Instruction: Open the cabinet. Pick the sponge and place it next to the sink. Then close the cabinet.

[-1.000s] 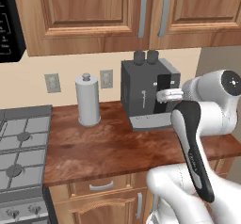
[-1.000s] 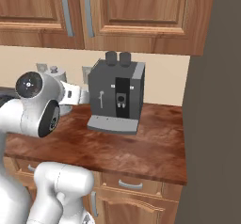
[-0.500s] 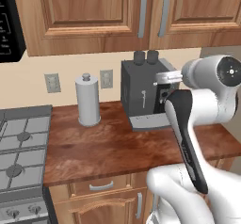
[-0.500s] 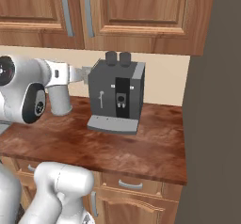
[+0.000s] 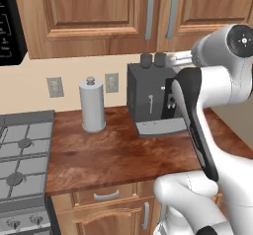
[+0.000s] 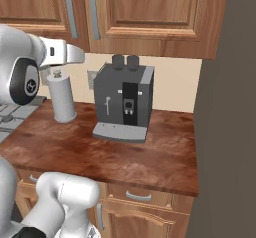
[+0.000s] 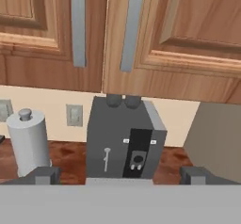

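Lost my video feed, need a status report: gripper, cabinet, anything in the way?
Gripper open, empty, facing the cabinet. Both doors shut, handles untouched. Coffee machine on the counter directly below the doors; paper towel roll beside it.

Both doors of the cabinet (image 7: 141, 35) are shut, so its interior is hidden; its top is cut off by the upper edge in all three views. The arm covers the right side of the coffee machine (image 5: 148, 100) in the left base view. The stove (image 5: 20, 150), beside the bench (image 5: 113, 152), is cropped at the left edge.
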Available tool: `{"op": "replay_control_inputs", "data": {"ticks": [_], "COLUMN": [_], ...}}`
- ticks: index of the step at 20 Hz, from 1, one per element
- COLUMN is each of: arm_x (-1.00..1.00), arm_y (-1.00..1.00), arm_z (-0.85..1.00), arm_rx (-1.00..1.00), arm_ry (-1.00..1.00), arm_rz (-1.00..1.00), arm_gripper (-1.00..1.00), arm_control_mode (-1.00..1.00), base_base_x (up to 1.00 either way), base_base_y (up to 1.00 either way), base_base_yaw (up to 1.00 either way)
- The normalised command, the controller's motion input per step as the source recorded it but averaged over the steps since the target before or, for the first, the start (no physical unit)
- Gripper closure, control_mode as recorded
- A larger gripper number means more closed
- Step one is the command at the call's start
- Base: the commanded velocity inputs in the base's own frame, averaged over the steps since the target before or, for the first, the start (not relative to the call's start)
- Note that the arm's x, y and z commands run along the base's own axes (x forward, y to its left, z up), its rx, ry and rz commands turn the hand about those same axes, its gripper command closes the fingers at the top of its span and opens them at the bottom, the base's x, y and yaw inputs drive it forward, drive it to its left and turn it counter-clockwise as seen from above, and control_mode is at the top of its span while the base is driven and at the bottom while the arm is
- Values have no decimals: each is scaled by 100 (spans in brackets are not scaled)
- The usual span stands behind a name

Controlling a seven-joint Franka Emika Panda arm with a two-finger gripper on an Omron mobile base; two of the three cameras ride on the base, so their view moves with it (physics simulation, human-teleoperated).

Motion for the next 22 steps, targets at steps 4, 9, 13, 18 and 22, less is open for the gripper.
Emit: {"op": "replay_control_inputs", "data": {"ticks": [4,9,13,18,22], "arm_x": [13,3,0,0,-8], "arm_y": [-20,-25,-21,-4,0], "arm_z": [2,10,19,31,28], "arm_rx": [9,11,11,11,5], "arm_ry": [-12,-11,-10,-9,-3], "arm_rz": [0,0,0,0,0], "arm_gripper": [-100,-100,-100,-100,-100], "arm_control_mode": [-100,-100,-100,-100,-100], "base_base_x": [0,0,0,0,0], "base_base_y": [0,0,0,0,0], "base_base_yaw": [0,0,0,0,0]}}
